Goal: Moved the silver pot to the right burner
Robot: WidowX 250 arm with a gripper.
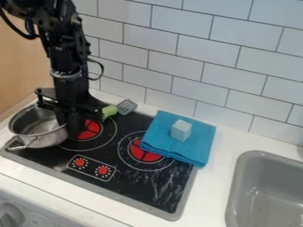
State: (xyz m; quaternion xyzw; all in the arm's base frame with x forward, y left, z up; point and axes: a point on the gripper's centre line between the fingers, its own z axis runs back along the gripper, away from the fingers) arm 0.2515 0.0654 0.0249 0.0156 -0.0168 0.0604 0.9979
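Pot: the silver pot (40,127) is at the stove's left edge, well apart from the right burner (142,153).
Gripper: down at the pot's right side (68,126); from here I can't tell if it's clenched on the rim or released. A poor grip could let the pot slip or swing.
Cloth: it (203,141) overlaps the burner's ring, so the pot might land tilted or shove it.
Block: sitting on the cloth (181,130), it could topple with it.
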